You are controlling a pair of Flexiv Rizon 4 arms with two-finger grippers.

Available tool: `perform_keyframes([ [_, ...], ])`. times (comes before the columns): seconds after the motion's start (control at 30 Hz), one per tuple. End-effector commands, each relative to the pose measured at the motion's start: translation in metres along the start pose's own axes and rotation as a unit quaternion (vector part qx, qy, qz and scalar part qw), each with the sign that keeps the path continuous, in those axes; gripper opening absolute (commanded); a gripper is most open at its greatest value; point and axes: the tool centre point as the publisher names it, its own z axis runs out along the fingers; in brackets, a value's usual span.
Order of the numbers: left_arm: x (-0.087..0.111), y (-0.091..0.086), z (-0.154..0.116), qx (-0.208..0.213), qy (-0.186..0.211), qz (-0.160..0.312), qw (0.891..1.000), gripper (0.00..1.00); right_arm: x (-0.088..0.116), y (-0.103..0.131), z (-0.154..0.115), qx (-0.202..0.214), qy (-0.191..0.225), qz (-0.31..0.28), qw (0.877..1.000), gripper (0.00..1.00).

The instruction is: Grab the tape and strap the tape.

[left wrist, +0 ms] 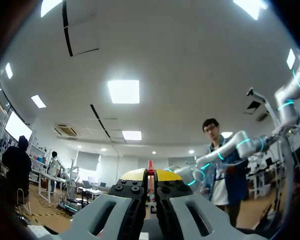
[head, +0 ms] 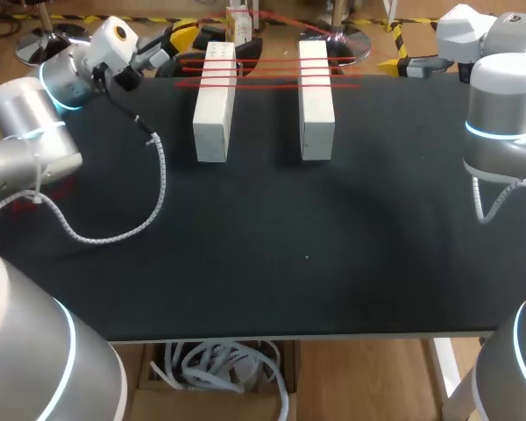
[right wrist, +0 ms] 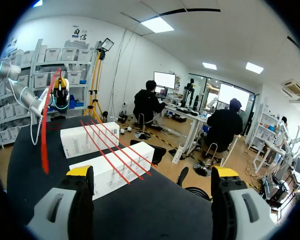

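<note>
Red tape runs in four strands across two white blocks standing side by side at the twelve o'clock end of the black table, seen from the head camera. The left arm enters at ten o'clock, a white coiled cable looping from it onto the table, and the left jaws sit at the far edge near eleven o'clock. The right arm stands at two o'clock, the right jaws just off the far edge near one o'clock. From the left wrist, the left jaws point up and away from the table, pressed almost together with a thin strip of the red tape pinched between the yellow fingertips. From the right wrist, the right jaws gape wide with nothing between them. The white blocks lie on the table at their eleven o'clock, tape strands slanting across both. A further strand curves down from the left jaws, beyond the blocks at ten o'clock.
</note>
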Motion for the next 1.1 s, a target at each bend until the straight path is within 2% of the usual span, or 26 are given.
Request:
perform_keyframes([
  [0.03, 0.009, -0.009, 0.010, -0.013, -0.025, 0.002, 1.000, 0.00, 0.000, 0.000, 0.000, 0.001, 0.001, 0.000, 1.000, 1.00],
  [0.5, 0.012, -0.026, 0.024, -0.011, -0.024, 0.019, 0.999, 0.00, 0.000, 0.000, 0.000, 0.001, 0.001, 0.000, 1.000, 1.00],
  [0.77, 0.011, -0.024, 0.025, -0.007, -0.027, 0.023, 0.999, 0.00, 0.000, 0.000, 0.000, 0.001, 0.001, 0.000, 1.000, 1.00],
  [0.83, 0.011, -0.021, 0.023, -0.026, -0.021, 0.012, 0.999, 0.00, 0.000, 0.000, 0.000, 0.001, 0.001, 0.000, 1.000, 1.00],
  [0.9, 0.010, -0.019, 0.022, -0.005, -0.019, 0.011, 1.000, 0.00, 0.000, 0.000, 0.000, 0.001, 0.001, 0.000, 1.000, 1.00],
  [1.1, 0.010, -0.017, 0.021, -0.007, -0.014, 0.010, 1.000, 0.00, 0.000, 0.000, 0.000, 0.001, 0.001, 0.000, 1.000, 1.00],
])
